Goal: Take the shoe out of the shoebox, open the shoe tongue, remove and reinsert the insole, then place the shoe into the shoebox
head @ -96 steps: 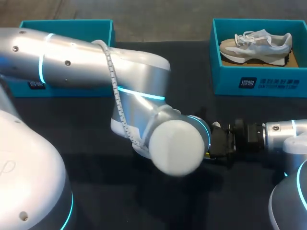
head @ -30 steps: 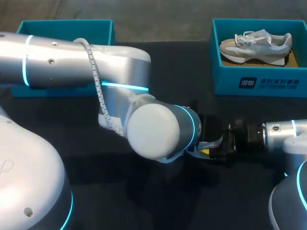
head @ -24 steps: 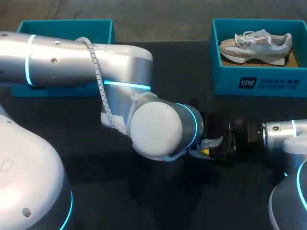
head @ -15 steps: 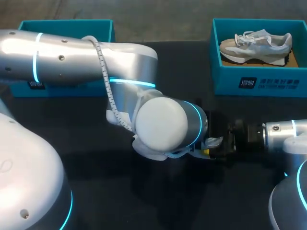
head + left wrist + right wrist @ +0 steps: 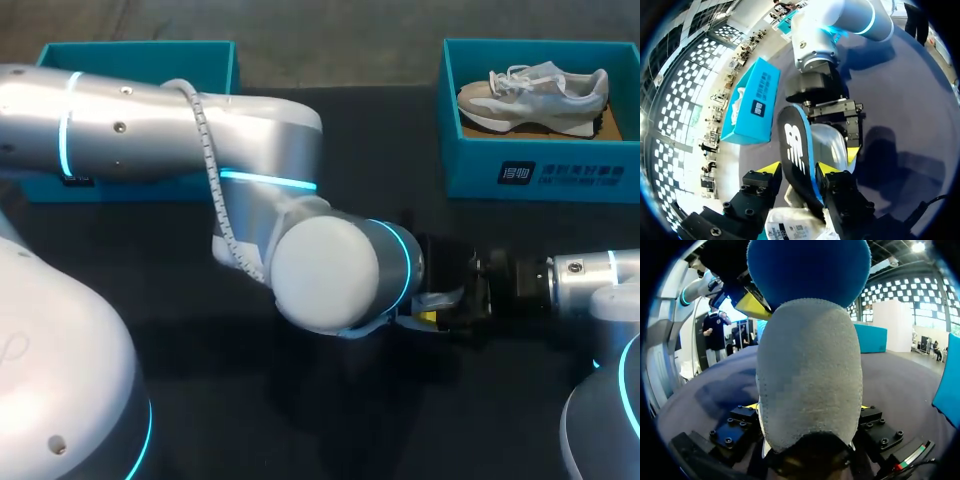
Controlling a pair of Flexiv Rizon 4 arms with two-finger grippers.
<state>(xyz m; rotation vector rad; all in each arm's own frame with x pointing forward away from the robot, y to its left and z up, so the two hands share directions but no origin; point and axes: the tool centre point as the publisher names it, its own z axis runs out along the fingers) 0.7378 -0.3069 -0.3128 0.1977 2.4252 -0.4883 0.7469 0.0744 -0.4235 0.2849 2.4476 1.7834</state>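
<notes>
L: left gripper clamps insole edge-on | R: right gripper clamps grey shoe above mid-table, just beside the insole (another shoe sits in the shoebox)

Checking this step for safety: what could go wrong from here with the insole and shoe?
1. The left gripper pinches the insole near one end; it may bend or slip instead of sliding cleanly along the shoe.
2. The right gripper holds the shoe close ahead of the left gripper, so the two could collide.
3. The left arm hides the shoe in the head view, so a slip might go unseen.
</notes>
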